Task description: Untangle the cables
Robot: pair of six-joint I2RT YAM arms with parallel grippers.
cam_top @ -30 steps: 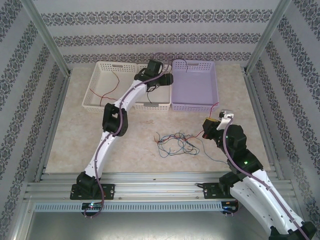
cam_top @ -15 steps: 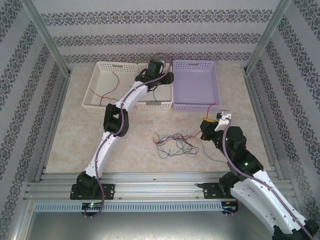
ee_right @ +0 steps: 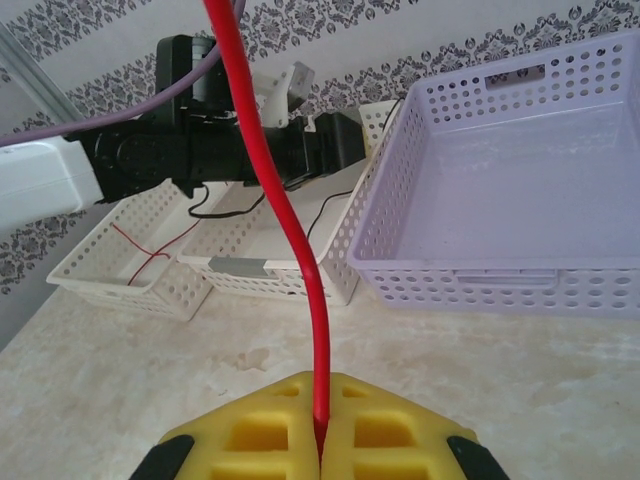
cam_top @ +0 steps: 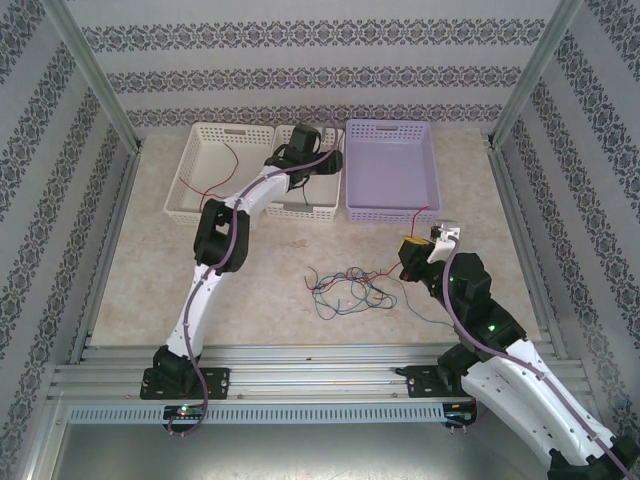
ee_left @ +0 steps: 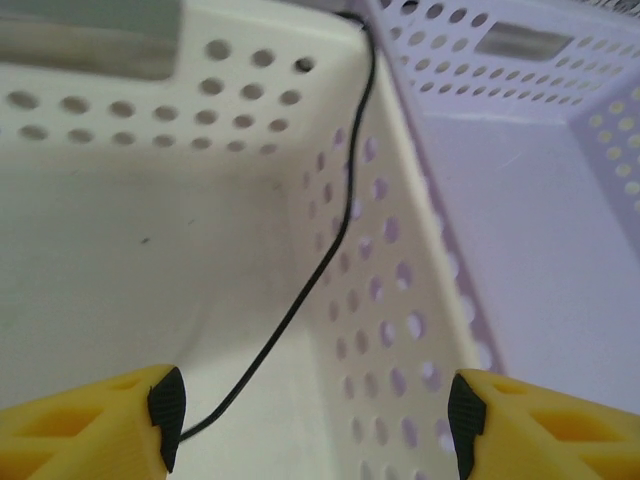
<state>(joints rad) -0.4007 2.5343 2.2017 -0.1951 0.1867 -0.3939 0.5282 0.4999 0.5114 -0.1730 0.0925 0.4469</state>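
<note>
The black cable (ee_left: 335, 240) runs down the corner of the white basket (ee_left: 380, 330). Its low end slips out of sight behind one finger (ee_left: 165, 410) of the left claw (ee_left: 315, 420). That claw stands wide over the basket, with nothing squeezed in it, and the purple basket (ee_left: 540, 200) is beside it. The right claw (ee_right: 320, 435) is pinched tight on the red cable (ee_right: 285, 220), which goes up from it and is cut off at the top edge. Seen from above, the messy heap of cables (cam_top: 345, 288) lies on the table (cam_top: 150, 270) just left of the right claw. Its thin wires are hard to tell apart.
</note>
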